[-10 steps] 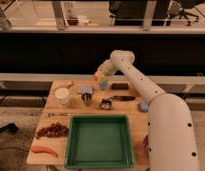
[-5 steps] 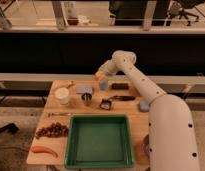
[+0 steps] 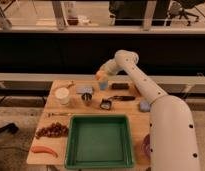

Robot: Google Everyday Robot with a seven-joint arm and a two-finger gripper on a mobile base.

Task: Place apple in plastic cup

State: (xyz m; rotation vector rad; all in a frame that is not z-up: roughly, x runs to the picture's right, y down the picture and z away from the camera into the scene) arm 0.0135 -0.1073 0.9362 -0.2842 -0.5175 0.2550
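Note:
The apple [image 3: 99, 75], small and orange-yellow, sits in my gripper [image 3: 101, 74] at the back of the wooden table [image 3: 141, 120]. The gripper is shut on it and holds it just above the rim of the pale blue plastic cup [image 3: 103, 86], which stands upright at the back middle of the table. The apple is slightly left of the cup's centre. My white arm [image 3: 146, 87] reaches in from the lower right and bends back toward the cup.
A white round cup [image 3: 62, 95], a metal cup [image 3: 87, 99] and a blue-grey block [image 3: 85, 90] stand left of the cup. A black block [image 3: 120, 86] and a dark utensil [image 3: 121, 98] lie to its right. A green tray [image 3: 98, 140] fills the front; a carrot-like thing [image 3: 43, 149] lies front left.
The gripper with the apple has barely moved.

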